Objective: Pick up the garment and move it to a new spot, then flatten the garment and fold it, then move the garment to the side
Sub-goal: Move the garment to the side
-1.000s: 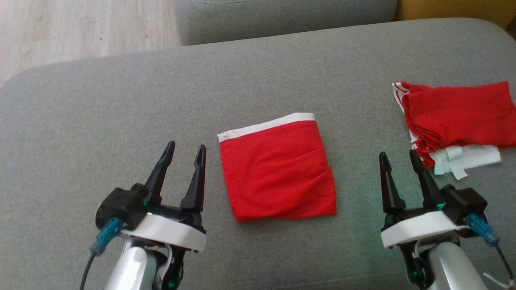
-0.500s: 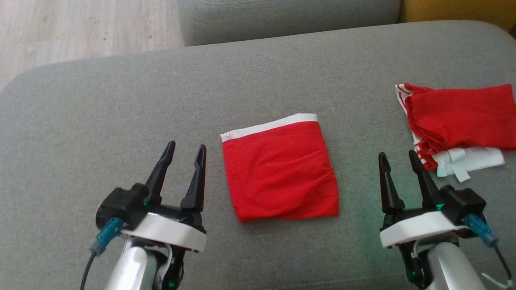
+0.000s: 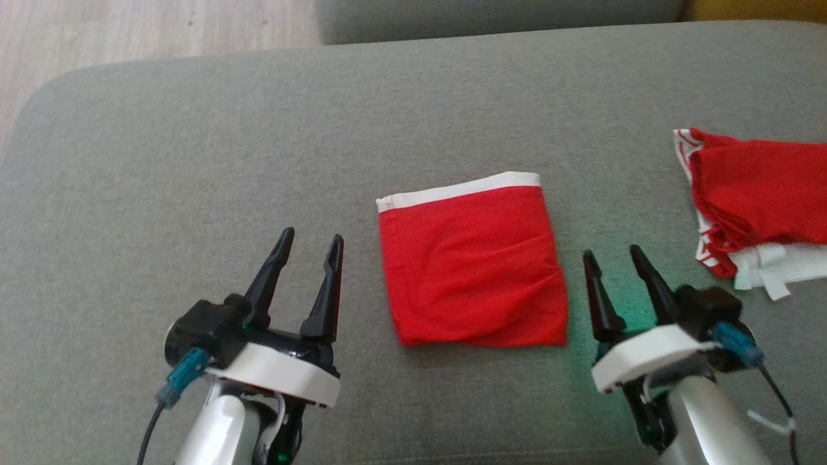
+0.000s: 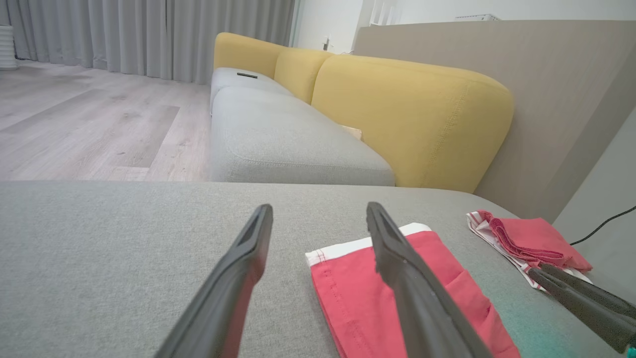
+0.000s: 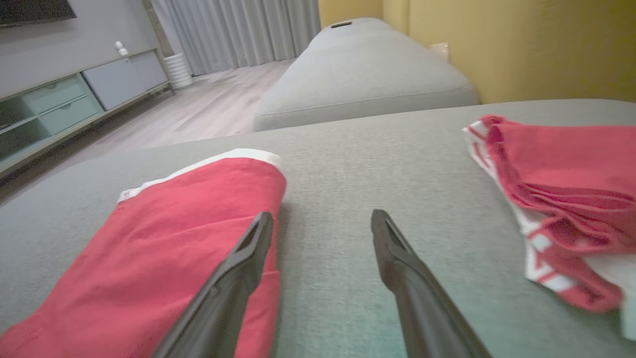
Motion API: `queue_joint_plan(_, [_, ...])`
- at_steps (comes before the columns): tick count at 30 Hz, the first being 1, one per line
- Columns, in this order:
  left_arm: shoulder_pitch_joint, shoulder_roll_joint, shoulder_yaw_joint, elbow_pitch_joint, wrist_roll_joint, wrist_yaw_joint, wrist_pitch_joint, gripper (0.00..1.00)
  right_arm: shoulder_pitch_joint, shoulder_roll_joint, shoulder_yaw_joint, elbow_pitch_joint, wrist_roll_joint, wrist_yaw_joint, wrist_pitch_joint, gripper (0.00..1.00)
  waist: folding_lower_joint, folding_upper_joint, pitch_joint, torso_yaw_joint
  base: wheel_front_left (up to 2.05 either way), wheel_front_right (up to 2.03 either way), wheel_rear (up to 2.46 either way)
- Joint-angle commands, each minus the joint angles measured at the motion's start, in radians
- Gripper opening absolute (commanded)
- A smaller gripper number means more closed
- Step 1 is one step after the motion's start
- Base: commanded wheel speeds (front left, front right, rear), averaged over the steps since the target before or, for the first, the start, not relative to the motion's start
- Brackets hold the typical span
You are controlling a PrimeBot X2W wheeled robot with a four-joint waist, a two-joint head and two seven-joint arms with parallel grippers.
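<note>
Left pincer (image 3: 313,234) agape beside garment (image 3: 475,265)

Our right gripper (image 5: 320,219) holds its two dark fingers apart, with nothing between them, over the grey fabric cushion (image 5: 357,149). The folded red cloth garment with a white waistband (image 5: 164,233) lies flat at the left, its edge just beside one fingertip; we cannot tell whether they touch. A crumpled red and white cloth pile (image 5: 561,174) lies at the right, well apart from it. Beyond we see a pale wooden floor (image 5: 208,107) and grey curtains (image 5: 238,25).
</note>
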Motion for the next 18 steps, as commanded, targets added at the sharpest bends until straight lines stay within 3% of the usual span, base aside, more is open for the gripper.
queue_joint_plan(1, [-0.051,0.006,0.023,-0.023,0.005,-0.01,-0.006,1.0,-0.063,0.002,0.047,-0.009,0.02,-0.001,0.011,1.0,-0.0001,0.0,0.019,0.022,0.0,0.0,0.0])
queue_joint_plan(13, [-0.083,0.006,0.002,-0.013,0.009,-0.019,-0.006,1.0,-0.162,0.002,0.116,0.151,0.141,-0.001,0.098,1.0,-0.0001,0.0,0.064,0.096,0.0,0.0,0.0])
queue_joint_plan(18, [-0.085,0.006,-0.006,-0.012,0.009,-0.018,-0.006,1.0,-0.197,0.002,0.156,0.221,0.271,-0.001,0.151,1.0,-0.0001,0.0,0.073,0.116,0.0,0.0,0.0])
